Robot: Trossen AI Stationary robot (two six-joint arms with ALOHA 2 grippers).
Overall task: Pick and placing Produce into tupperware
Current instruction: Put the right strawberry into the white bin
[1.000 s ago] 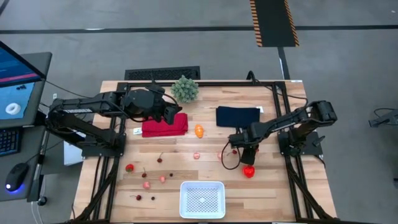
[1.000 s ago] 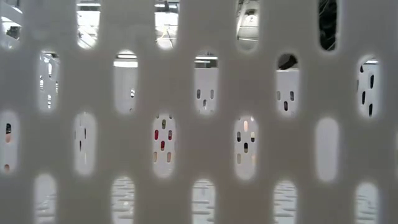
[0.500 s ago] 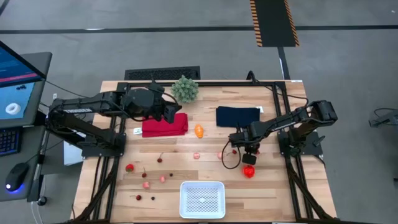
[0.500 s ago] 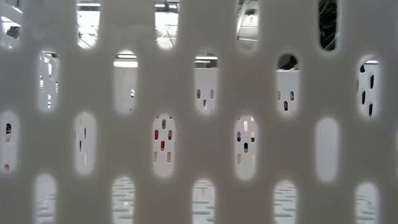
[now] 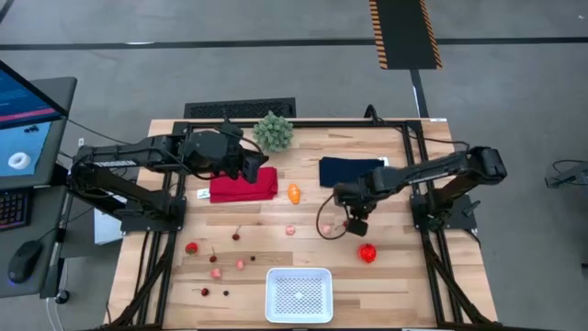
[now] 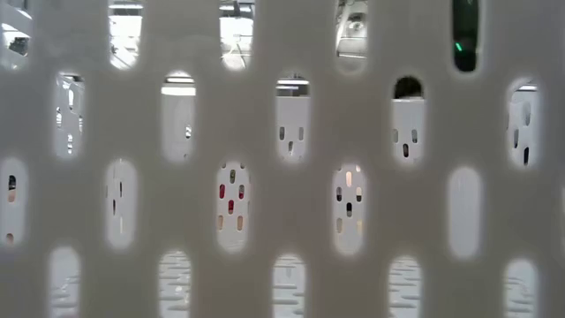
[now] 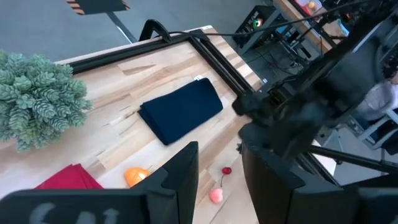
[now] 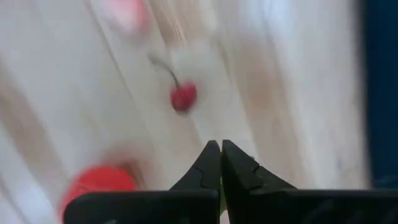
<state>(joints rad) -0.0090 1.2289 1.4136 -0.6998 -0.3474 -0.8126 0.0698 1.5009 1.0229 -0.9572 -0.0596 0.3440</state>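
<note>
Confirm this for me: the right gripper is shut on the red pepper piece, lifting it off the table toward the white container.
Not quite. The right gripper is shut, but on something else: in the right wrist view a bit of green shows between its fingers. The high view shows the red pepper piece lying on the table, apart from that gripper, and the white container holds no fruit.

Low view: tupperware wall fills my whole frame, table barely visible through slots. Right wrist view: I see cherry blurred; red piece cut off lower left.
</note>
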